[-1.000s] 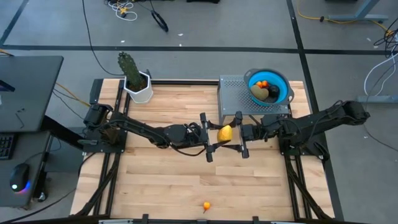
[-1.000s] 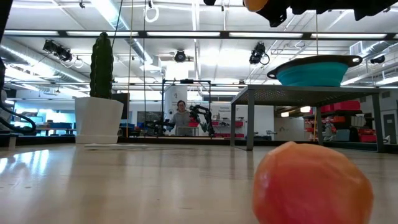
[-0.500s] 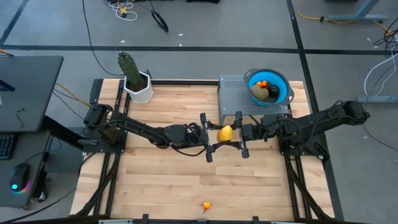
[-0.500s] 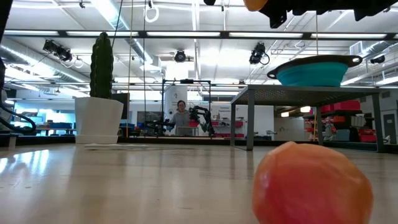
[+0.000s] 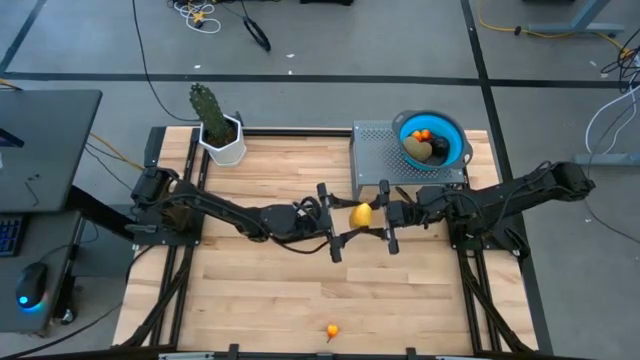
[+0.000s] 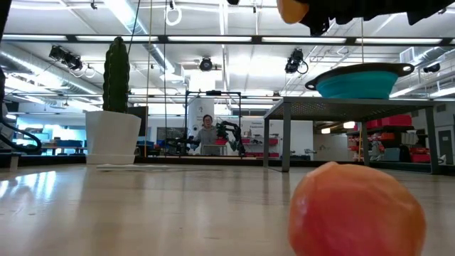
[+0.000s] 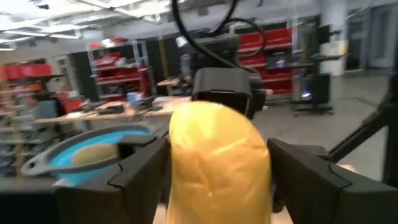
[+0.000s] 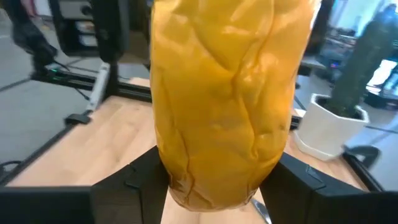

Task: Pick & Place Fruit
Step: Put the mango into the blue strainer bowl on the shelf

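Note:
The yellow oblong fruit (image 5: pixel 360 213) hangs in the air above the table's middle, between my two grippers. My left gripper (image 5: pixel 340 220) reaches it from the table's left and my right gripper (image 5: pixel 378 214) from the right; the right is shut on it, the left is opening off it. The fruit fills the right wrist view (image 8: pixel 221 93) and stands upright in the left wrist view (image 7: pixel 217 162). In the low view only its lower end (image 6: pixel 291 10) shows at the top edge. The blue bowl (image 5: pixel 455 132) on a grey stand holds an olive-green oval, a dark round fruit and orange ones. A small orange fruit (image 5: pixel 331 329) rests on the table near its near edge. My left gripper is letting go of the yellow fruit, its two fingers (image 7: pixel 143 174) still beside it, coming level from the table's left. The fruit is lifted clear and stands upright. My right gripper pinches the fruit's lower part (image 8: pixel 180 168) between its fingers (image 8: pixel 127 183), level from the table's right.
The grey perforated stand (image 5: pixel 375 160) with the bowl stands at the far right. A green cactus in a white pot (image 5: pixel 218 130) stands at the far left corner. The orange fruit looms close in the low view (image 6: pixel 359 210). Bare wood lies below the grippers.
My right gripper has closed on the yellow fruit and my left has begun to open. The fruit has sunk a little, so more of its lower end shows in the low view. My left gripper has shifted slightly toward the table's left.

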